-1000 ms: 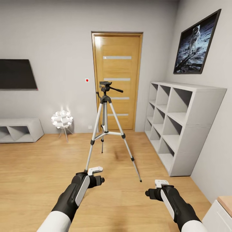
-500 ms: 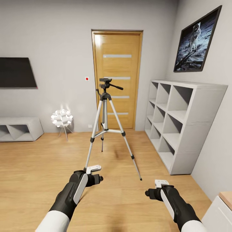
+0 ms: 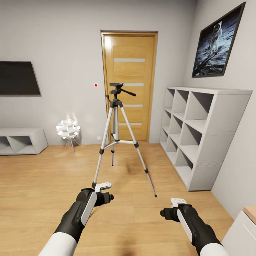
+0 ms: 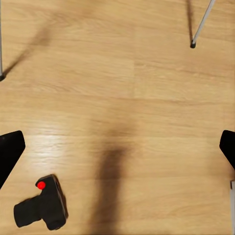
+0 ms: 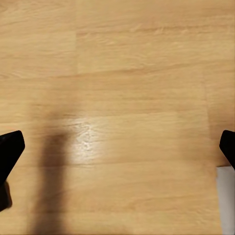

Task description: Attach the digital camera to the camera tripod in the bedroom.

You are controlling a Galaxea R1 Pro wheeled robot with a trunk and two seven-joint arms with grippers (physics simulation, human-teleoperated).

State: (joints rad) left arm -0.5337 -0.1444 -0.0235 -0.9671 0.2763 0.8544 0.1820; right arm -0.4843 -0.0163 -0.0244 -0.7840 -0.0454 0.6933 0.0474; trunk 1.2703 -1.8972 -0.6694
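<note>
Camera [image 4: 41, 208] lies on the floor [image 4: 147, 98] under the left gripper [image 4: 117, 147] — jaws wide apart, empty. Right gripper [image 5: 117, 147] likewise spread. Tripod [image 3: 115, 138] stands ahead, near the door. Advice: descend left, centre jaws across the body — avoid the hump.

Both arms have white upper sleeves, glossy black forearms with a white strip, and what look like white-capped wrists; the left gripper [image 3: 103, 189] and right gripper [image 3: 176, 205] carry black fingertips [image 4: 11, 152].

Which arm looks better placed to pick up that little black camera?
The left, probably. The digital camera lies on the wood floor under the open left gripper; the right gripper hangs over bare planks.
</note>
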